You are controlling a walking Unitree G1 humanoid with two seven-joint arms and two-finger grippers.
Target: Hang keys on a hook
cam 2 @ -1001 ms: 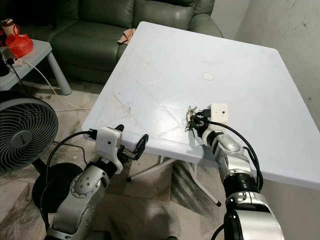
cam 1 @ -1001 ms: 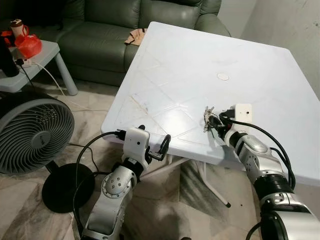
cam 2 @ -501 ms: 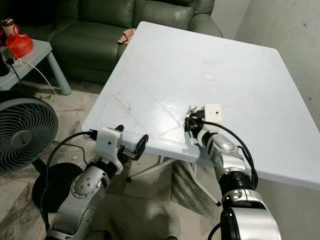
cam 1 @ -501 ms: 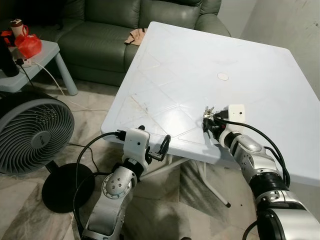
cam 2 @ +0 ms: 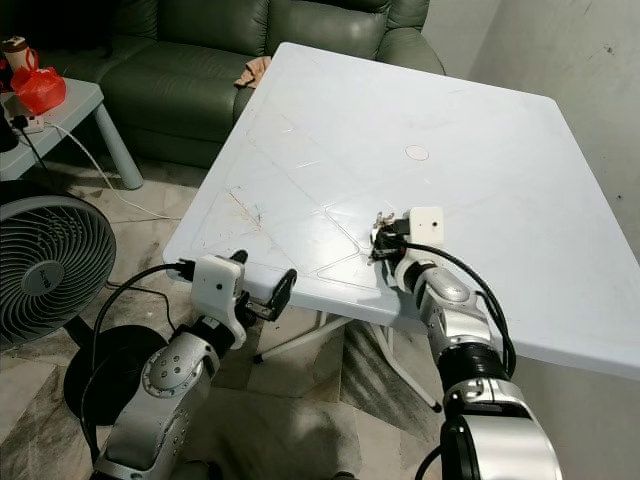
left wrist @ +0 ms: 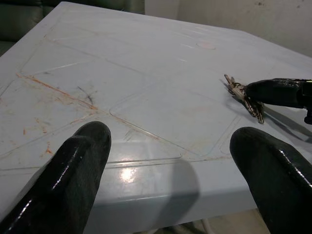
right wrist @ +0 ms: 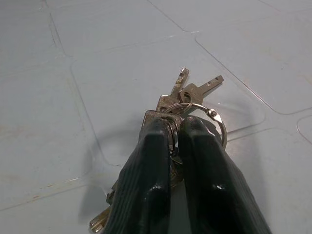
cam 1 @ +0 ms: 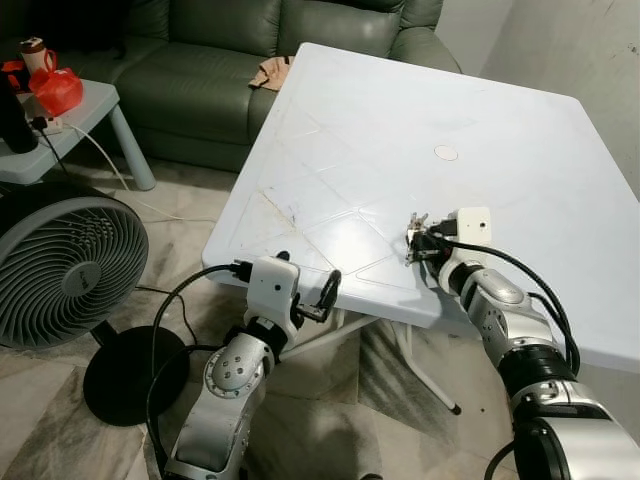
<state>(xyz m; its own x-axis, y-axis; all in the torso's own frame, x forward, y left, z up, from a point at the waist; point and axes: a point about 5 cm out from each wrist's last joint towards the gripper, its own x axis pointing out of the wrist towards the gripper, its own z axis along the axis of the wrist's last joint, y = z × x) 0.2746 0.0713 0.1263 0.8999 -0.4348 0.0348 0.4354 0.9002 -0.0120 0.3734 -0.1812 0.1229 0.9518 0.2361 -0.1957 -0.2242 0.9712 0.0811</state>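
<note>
Pinching keys (cam 1: 415, 232) just above the white tabletop (cam 1: 380, 130) near its front edge: right tool (cam 1: 422, 240). Hovering near that edge, fingers spread: left tool (cam 1: 322, 296). From left wrist, keys gripped over the tabletop. From right wrist, fingers (right wrist: 152, 161) pressed on the keyring.

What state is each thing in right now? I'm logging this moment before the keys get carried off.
keys: pinched at the ring, over the table
right claw: shut on the keys
left claw: open, holding nothing, near the table edge
table: upright, scuffed
fan: standing on the floor
</note>
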